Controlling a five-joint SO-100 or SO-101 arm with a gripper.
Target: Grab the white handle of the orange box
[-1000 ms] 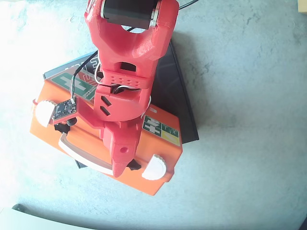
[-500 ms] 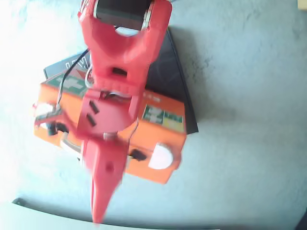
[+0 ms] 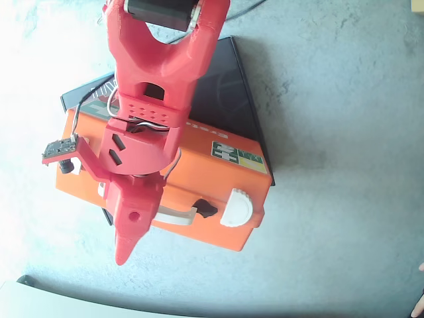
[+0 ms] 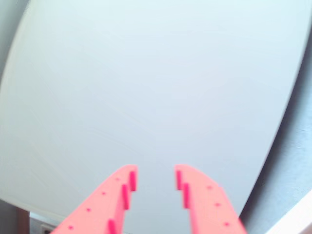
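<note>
The bright orange plastic first-aid case (image 3: 199, 199) lies on the grey, speckled table (image 3: 338, 132), partly over a flat black box (image 3: 228, 86) whose far end sticks out behind it. Its long, slim white plastic handle (image 3: 177, 214) runs along the near side of the case in the overhead view, with a black mount (image 3: 207, 210) showing at its right end and a round white ribbed latch (image 3: 238, 209) just beyond; the handle's left part is hidden under the red printed arm. The red two-finger gripper (image 4: 154, 181) stands with its jaws apart and nothing between them: the wrist view shows only a gap and a pale, blank surface past the fingertips, with neither handle nor case in sight. From above, the gripper's pointed tip (image 3: 122, 255) reaches past the near edge of the case, lying over the table rather than over the handle. So the grasp looks not yet made. What seems left is to bring the open fingers onto the handle, straddle the bar, and close on it.
</note>
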